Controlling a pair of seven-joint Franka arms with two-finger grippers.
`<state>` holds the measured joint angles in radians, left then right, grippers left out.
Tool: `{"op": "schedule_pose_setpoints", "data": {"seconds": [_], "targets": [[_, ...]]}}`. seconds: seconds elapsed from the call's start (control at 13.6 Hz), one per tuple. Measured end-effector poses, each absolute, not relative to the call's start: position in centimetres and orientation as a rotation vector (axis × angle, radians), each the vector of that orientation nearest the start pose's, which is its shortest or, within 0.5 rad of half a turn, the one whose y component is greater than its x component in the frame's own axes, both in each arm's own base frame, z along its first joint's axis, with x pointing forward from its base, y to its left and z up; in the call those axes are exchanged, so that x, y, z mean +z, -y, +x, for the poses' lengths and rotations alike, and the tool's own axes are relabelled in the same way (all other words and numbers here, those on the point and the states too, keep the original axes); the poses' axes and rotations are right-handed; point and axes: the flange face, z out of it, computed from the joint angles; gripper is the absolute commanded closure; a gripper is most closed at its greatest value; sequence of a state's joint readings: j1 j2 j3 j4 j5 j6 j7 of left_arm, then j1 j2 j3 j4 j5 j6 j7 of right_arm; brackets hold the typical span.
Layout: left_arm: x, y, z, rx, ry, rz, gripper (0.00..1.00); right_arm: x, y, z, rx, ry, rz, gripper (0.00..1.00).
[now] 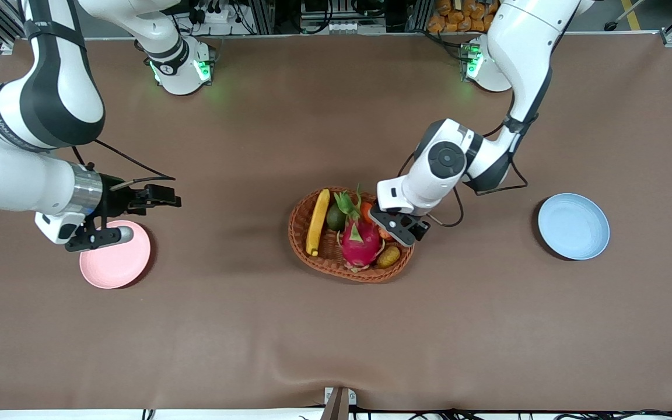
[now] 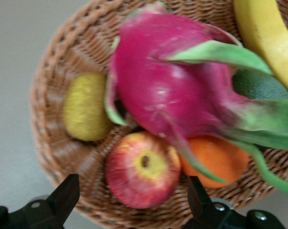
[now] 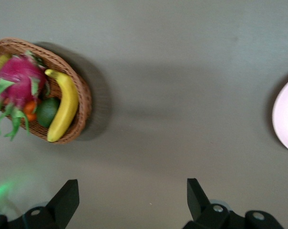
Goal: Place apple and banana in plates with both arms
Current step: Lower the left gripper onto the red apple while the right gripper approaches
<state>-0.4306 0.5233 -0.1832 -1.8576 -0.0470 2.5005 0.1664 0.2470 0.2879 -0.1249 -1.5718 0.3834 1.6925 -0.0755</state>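
Nothing is sitting in either plate yet, so both placements appear to be still ahead: the pink plate [image 1: 115,262] is lying bare toward the right arm's end of the surface [image 1: 336,338], and the blue plate [image 1: 573,226] is lying bare toward the left arm's end. The apple [image 2: 142,169] and the banana [image 1: 317,221] are both resting in the wicker basket [image 1: 307,256] at the middle, sharing it with a dragon fruit [image 1: 360,240], an orange fruit [image 2: 215,160], a dark green fruit [image 1: 336,217] and a yellowish-brown one [image 1: 388,256]. The left end effector [image 1: 400,224] is hovering over the basket's edge on the left arm's side with its fingers spread wide and gripping nothing; in the left wrist view the apple is sitting just ahead of the gap between the fingers, tucked against the dragon fruit and the orange fruit. The right end effector [image 1: 158,197] is hanging over the surface just beside the pink plate, also spread and empty, well apart from the banana, which is lying along the basket side toward the right arm.
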Motion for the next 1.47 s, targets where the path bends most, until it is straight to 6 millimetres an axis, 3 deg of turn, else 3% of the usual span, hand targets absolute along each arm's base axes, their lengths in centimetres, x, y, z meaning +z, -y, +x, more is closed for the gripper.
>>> {"op": "schedule_pose_setpoints", "data": {"seconds": [0.37, 0.96, 1.25, 1.47], "targets": [[24.3, 37.3, 53.6, -0.14, -1.149, -3.075, 0.0, 45.0, -14.8, 62.6, 0.227, 0.191, -2.775, 0.0], [23.3, 37.3, 53.4, -0.115, -1.149, -3.074, 0.0, 44.9, -14.7, 62.6, 0.227, 0.189, -2.775, 0.0], [23.2, 37.2, 53.5, -0.113, -1.149, -3.071, 0.09, 44.6, -16.6, 62.7, 0.198, 0.217, -2.778, 0.0], [23.1, 37.1, 53.5, -0.111, -1.15, -3.07, 0.21, 43.7, -17.4, 62.8, 0.201, 0.223, -2.779, 0.0]]}}
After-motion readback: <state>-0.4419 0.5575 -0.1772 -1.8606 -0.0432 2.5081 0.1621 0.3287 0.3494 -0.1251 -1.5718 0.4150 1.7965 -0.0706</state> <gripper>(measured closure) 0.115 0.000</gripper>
